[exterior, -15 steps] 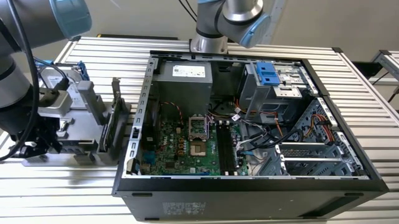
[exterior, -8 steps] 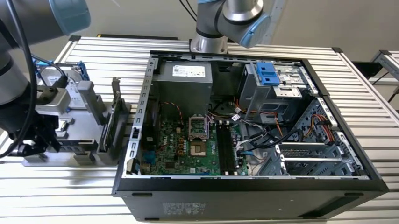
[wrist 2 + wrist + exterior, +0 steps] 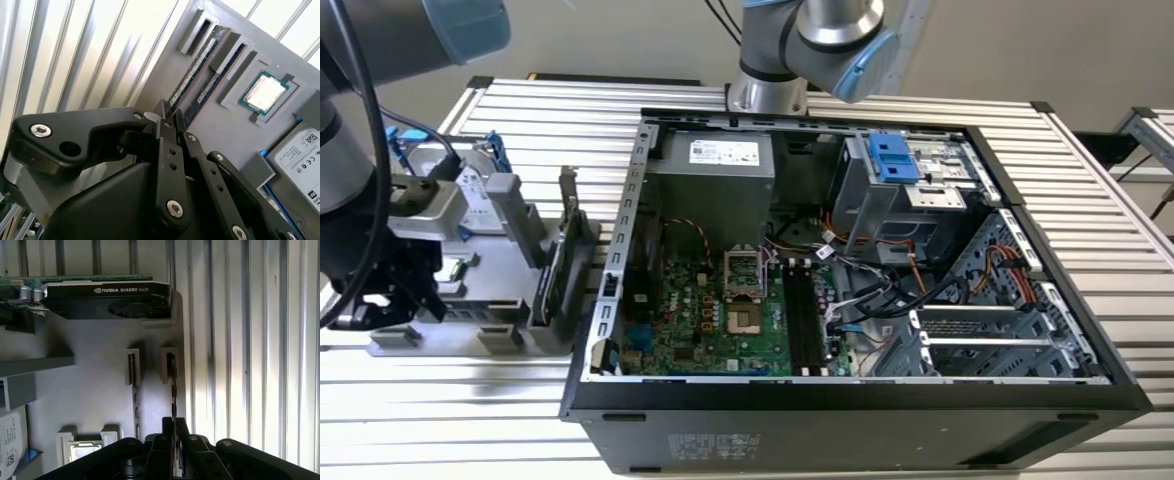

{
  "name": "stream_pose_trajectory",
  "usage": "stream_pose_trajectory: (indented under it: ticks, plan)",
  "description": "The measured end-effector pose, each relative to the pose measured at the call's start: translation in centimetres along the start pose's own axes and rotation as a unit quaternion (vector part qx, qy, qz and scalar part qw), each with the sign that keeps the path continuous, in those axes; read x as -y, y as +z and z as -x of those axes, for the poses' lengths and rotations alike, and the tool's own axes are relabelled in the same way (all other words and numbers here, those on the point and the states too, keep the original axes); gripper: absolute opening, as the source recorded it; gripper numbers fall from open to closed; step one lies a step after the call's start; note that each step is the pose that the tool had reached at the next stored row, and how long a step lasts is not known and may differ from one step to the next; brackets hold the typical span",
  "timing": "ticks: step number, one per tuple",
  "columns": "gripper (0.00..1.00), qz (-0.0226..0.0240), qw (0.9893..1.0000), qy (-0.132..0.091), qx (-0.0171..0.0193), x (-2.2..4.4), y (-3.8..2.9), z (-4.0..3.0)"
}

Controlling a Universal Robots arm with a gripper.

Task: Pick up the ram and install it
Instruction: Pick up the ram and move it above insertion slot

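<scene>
Pinching one end of the ram [image 3: 172, 385], the claw [image 3: 173, 432] appears clenched on the thin board, which stands on edge in the slot nearest the grey holder's [image 3: 100, 390] edge, a second stick [image 3: 134, 390] just beside it, the holder resting on the slatted desk [image 3: 250, 365]. Light, stiff and brittle, the ram looks best held by its flat faces, clear of the contact edge, and drawn straight
</scene>
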State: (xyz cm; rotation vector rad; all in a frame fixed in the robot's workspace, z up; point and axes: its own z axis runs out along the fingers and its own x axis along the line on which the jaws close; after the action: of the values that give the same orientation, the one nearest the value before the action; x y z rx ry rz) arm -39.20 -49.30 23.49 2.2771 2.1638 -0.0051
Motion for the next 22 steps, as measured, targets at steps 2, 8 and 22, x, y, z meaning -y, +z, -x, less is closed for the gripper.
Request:
stream_pose_trajectory:
  ticks: [2,8,22]
  plan:
    - [0.0,0.0,1.0,0.0,0.0,0.0,-0.18,0.0]
    - [0.0,0.0,1.0,0.0,0.0,0.0,-0.61,0.0]
    - [0.0,0.0,1.0,0.0,0.0,0.01,-1.94,0.0]
